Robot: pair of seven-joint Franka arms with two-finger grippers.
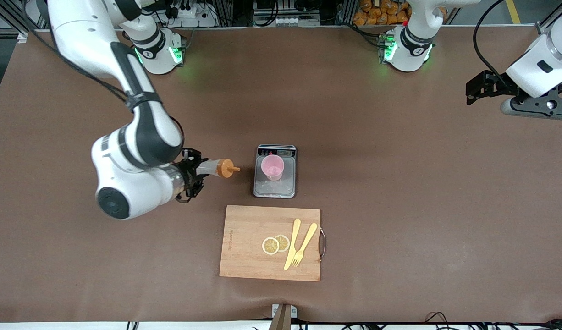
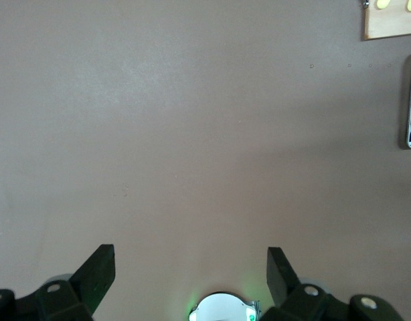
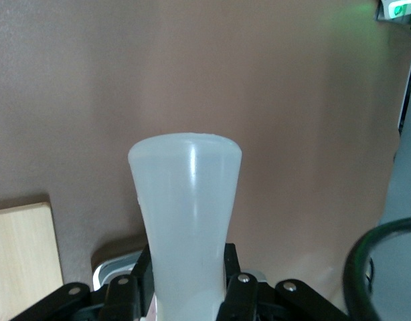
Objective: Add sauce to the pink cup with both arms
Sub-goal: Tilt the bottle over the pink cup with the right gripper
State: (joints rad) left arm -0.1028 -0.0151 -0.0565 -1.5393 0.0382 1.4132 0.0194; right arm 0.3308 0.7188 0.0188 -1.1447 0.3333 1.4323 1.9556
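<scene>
The right gripper (image 1: pixel 199 172) grips the sauce bottle (image 1: pixel 215 167), nozzle toward the pink cup (image 1: pixel 272 167); the left gripper (image 2: pixel 191 274) waits, spread wide.

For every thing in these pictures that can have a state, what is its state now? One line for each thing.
sauce bottle: held sideways above the table, orange nozzle pointing toward the cup
right gripper: shut on the bottle
left gripper: open, holding nothing, waiting at the left arm's end of the table
pink cup: upright on the scale
scale: carrying the cup
</scene>
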